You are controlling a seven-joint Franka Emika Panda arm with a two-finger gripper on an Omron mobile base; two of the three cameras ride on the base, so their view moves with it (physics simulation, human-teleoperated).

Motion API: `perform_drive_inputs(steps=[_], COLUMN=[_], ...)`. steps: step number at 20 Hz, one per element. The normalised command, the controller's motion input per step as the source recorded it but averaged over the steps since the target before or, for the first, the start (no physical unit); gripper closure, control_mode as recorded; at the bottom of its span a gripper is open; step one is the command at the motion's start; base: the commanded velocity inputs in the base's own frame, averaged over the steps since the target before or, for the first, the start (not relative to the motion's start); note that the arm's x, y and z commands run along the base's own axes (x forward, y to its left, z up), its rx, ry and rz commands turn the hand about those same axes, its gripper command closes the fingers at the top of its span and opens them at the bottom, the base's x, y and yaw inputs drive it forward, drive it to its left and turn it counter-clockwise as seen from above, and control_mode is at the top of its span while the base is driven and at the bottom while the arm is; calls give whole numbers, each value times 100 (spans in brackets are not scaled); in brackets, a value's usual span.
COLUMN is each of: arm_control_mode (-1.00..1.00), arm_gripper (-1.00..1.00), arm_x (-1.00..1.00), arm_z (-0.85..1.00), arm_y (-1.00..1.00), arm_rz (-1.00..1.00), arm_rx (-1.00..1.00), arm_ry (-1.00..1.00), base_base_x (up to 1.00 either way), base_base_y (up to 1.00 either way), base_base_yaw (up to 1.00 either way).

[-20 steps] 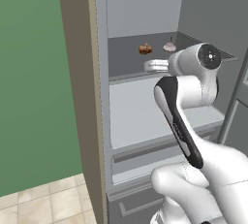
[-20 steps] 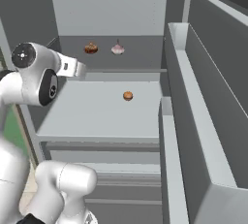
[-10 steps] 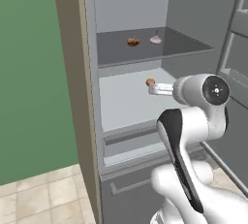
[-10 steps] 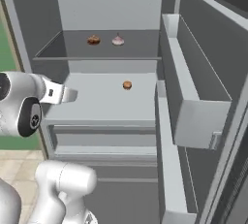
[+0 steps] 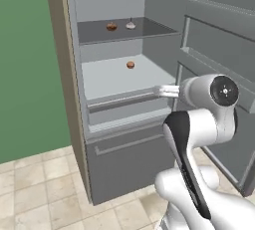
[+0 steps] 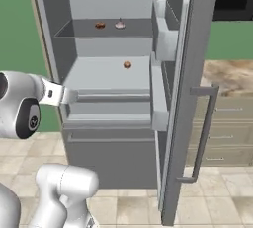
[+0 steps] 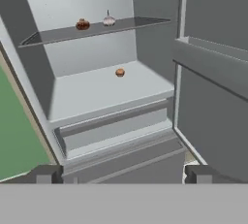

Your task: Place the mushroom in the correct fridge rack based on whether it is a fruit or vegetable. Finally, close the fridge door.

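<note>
1. Compared with half a second ago, the whole fridge is seen from farther back, the base having been driven away.
2. The gripper (image 7: 121, 173) is held empty, fingertips spread wide apart.
3. The fridge door (image 6: 190, 98) is left open.
4. The mushroom (image 5: 130, 64) is seen resting on the upper shelf (image 5: 107, 77).

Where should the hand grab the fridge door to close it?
On the vertical bar handle of the fridge door, coming from its outer face. The bar stands off the panel on two brackets, leaving a gap for fingers. The hand is open and empty now.
</note>
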Motion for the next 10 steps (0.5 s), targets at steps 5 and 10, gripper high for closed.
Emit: perform_drive_inputs(steps=[5, 10], arm_control_mode=[100, 100], arm_gripper=[-100, -100], arm_x=[0, 0], arm_z=[0, 0], arm_y=[0, 0], arm_rz=[0, 0], arm_rx=[0, 0], arm_ry=[0, 0], base_base_x=[-100, -94], base_base_y=[-56, -100], base_base_yaw=[-9, -8])
